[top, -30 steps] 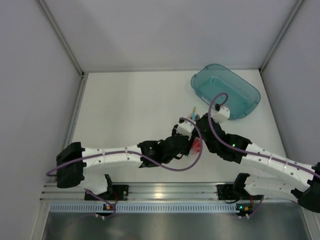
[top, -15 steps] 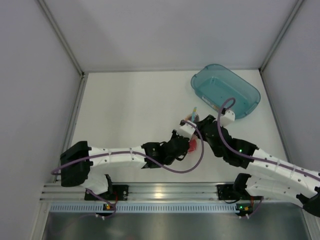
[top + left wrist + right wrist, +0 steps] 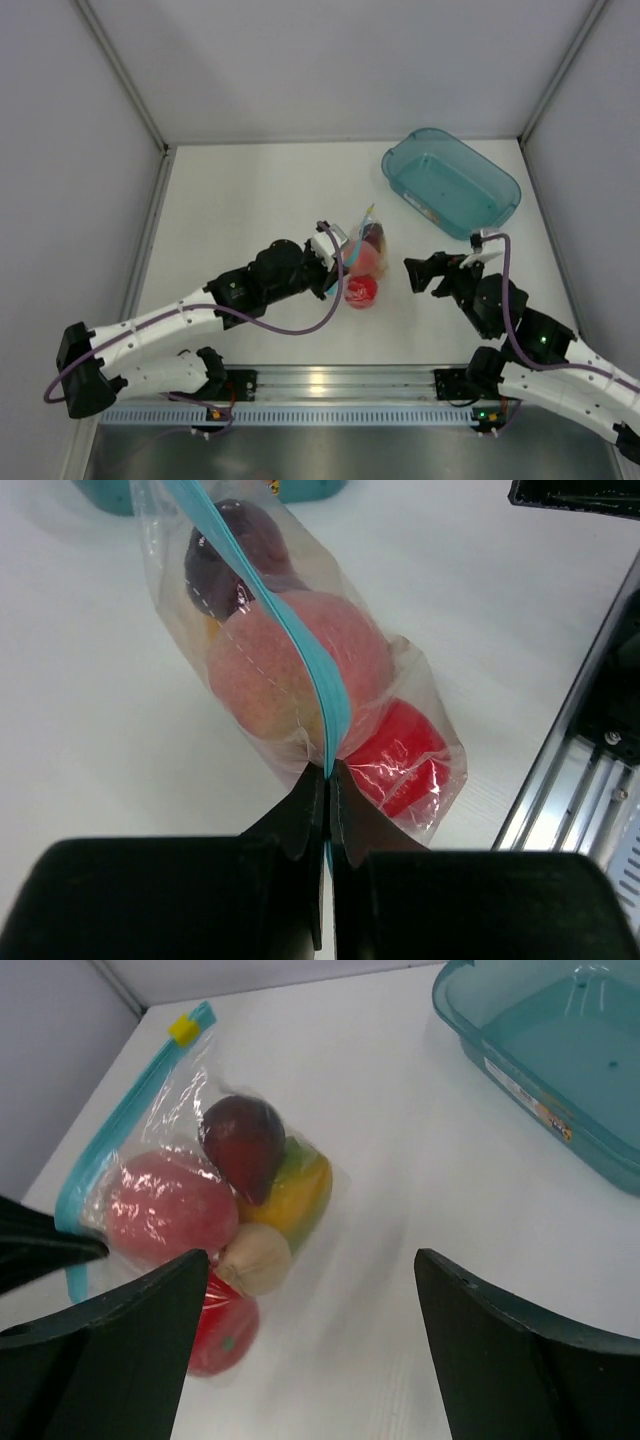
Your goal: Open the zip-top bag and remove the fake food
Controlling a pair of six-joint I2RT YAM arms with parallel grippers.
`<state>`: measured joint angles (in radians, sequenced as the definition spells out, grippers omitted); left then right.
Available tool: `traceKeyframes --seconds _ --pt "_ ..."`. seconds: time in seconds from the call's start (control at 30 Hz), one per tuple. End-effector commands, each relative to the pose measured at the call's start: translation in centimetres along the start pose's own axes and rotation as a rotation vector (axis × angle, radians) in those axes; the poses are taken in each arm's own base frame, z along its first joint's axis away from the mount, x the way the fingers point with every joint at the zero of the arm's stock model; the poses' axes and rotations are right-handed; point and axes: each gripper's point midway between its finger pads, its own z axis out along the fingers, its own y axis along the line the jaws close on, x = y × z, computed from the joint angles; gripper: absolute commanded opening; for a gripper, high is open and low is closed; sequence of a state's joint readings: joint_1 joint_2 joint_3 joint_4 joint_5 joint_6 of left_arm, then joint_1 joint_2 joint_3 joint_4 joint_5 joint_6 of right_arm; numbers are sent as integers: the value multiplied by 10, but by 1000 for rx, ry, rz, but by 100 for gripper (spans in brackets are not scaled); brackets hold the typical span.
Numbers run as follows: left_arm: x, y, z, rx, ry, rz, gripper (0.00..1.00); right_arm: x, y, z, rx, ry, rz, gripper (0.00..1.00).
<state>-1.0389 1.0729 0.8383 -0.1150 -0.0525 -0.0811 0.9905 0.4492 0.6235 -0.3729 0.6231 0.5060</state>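
Your left claw (image 3: pixel 327 772) pinches shut on one end of the zip-top bag (image 3: pixel 215 1185), which hangs in the air with the fake food (image 3: pixel 160 1205) inside. Its teal zip strip (image 3: pixel 300 645) runs straight away from that claw to a yellow slider (image 3: pixel 184 1029). Your right claw (image 3: pixel 310 1260), spread wide, faces the bag from its right without touching it.

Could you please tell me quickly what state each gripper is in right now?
Left gripper: shut on the zip-top bag.
Right gripper: open, holding nothing.
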Motion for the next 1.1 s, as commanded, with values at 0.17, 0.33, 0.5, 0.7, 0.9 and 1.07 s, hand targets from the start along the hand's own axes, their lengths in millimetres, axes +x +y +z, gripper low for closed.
traceKeyframes --seconds 0.17,0.33,0.5,0.7,0.9,1.07 --pt "-35 -67 -32 497 -18 177 0 -20 45 -47 -430 -51 -247 86" --pt "-39 -102 -62 766 0 244 0 -18 67 -71 -596 20 -329 85" --pt "-54 -123 -91 947 -57 290 0 -41 64 -98 -647 -23 -360 83" --pt "-65 -121 -109 1050 -95 298 0 -55 63 -136 -753 -69 -398 81" --pt "-77 -120 -117 1110 -130 291 0 -56 81 -154 -887 -55 -387 70" --pt "-81 -125 -122 1170 -150 298 0 -80 90 -152 -877 -144 -307 63"
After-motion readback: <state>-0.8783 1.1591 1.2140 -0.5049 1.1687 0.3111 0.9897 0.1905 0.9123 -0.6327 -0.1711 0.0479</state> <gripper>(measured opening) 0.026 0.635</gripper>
